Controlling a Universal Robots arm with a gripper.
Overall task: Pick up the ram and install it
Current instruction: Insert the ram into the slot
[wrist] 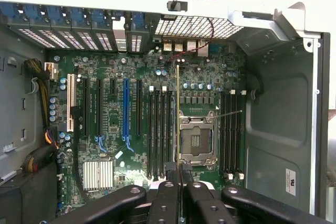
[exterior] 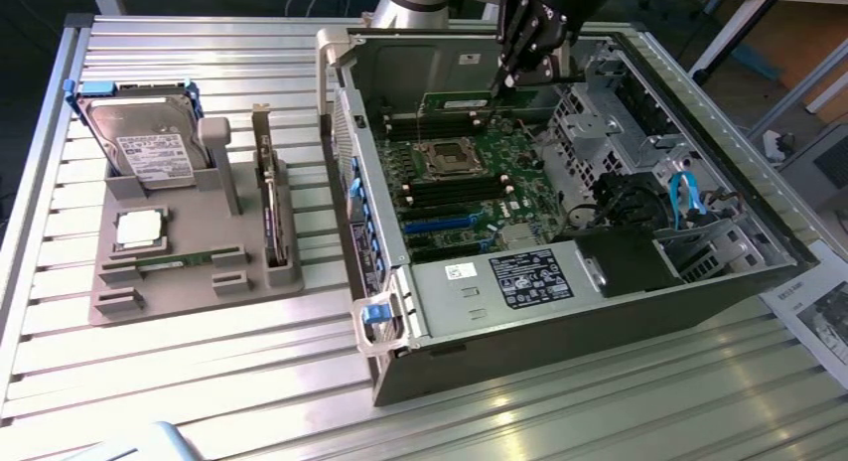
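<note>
My gripper (exterior: 509, 81) hangs inside the open computer case (exterior: 689, 282), shut on the ram (exterior: 475, 101), a thin green stick held level above the motherboard (exterior: 464, 193). In the wrist view the ram (wrist: 177, 114) appears edge-on as a thin line gripped between the black fingertips (wrist: 170, 170) of the gripper (wrist: 177, 169). It hovers over the board between the black memory slots (wrist: 160, 129) and the empty CPU socket (wrist: 197, 140), close to the slot nearest the socket. I cannot tell whether the ram touches a slot.
A second bank of memory slots (wrist: 231, 129) lies past the socket. Case walls (wrist: 278, 119) surround the board, with cables (exterior: 682, 198) and drive cages at the exterior view's right. A grey holder (exterior: 186, 252) on the table carries a hard drive (exterior: 146, 138), a silver CPU chip (exterior: 139, 228) and an upright card (exterior: 272, 213).
</note>
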